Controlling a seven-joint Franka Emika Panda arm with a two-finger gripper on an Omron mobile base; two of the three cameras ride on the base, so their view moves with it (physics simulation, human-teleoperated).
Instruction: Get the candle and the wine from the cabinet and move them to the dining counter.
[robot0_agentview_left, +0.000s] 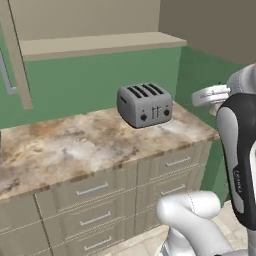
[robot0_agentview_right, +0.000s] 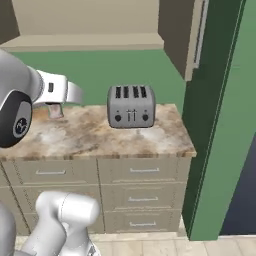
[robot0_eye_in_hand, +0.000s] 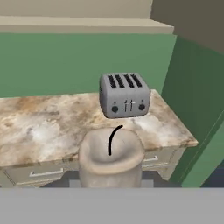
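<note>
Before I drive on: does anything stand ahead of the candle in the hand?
Yes: past the pale stubby candle, the grey four-slot toaster stands on the beige marbled stone worktop, with the green wall behind.

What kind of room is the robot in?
It looks like a kitchen. A grey four-slot toaster sits on a marbled stone worktop, beige drawers with bar handles run underneath, and a beige wall cabinet hangs above on green walls.
</note>
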